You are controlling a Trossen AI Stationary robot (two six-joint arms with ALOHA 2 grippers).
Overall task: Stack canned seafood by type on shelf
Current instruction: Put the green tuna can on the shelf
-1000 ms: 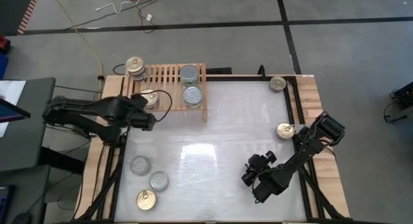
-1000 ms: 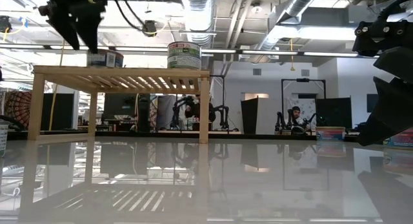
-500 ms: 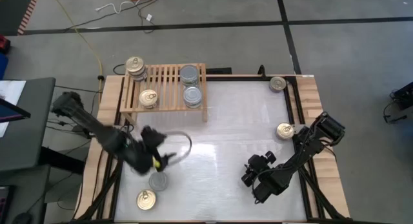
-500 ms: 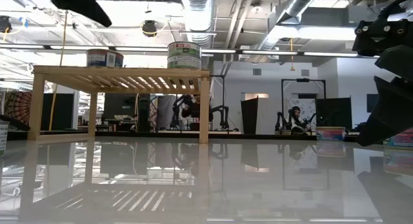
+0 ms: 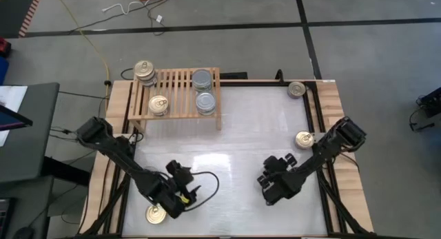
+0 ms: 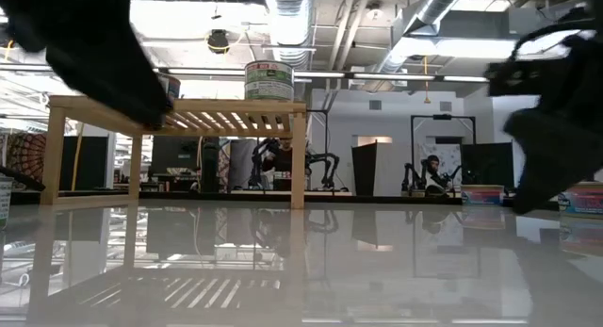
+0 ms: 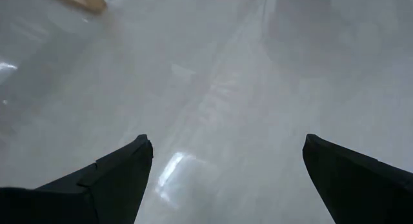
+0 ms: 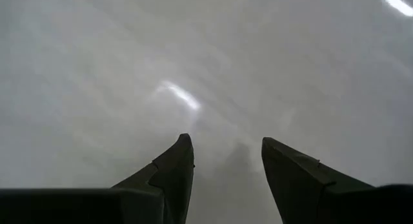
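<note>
The light-wood shelf stands at the table's far left. On its slats rest a stack of gold-topped cans, a single gold can and two silver-topped cans. More gold cans sit on the table at the near left, at the right edge and at the far right corner. My left gripper hovers wide open over bare table, just beyond the near-left gold can. My right gripper is open over bare table at the near right.
The left arm slants across the near-left table and hides what lies under it. In the low view it is a dark mass in front of the shelf. White tabletop lies between the grippers.
My left gripper has left the gold can on the shelf. It has swung away from the shelf toward the near edge and come low over the near-left cans, covering two silver ones. The right arm has shifted slightly toward the far edge.
</note>
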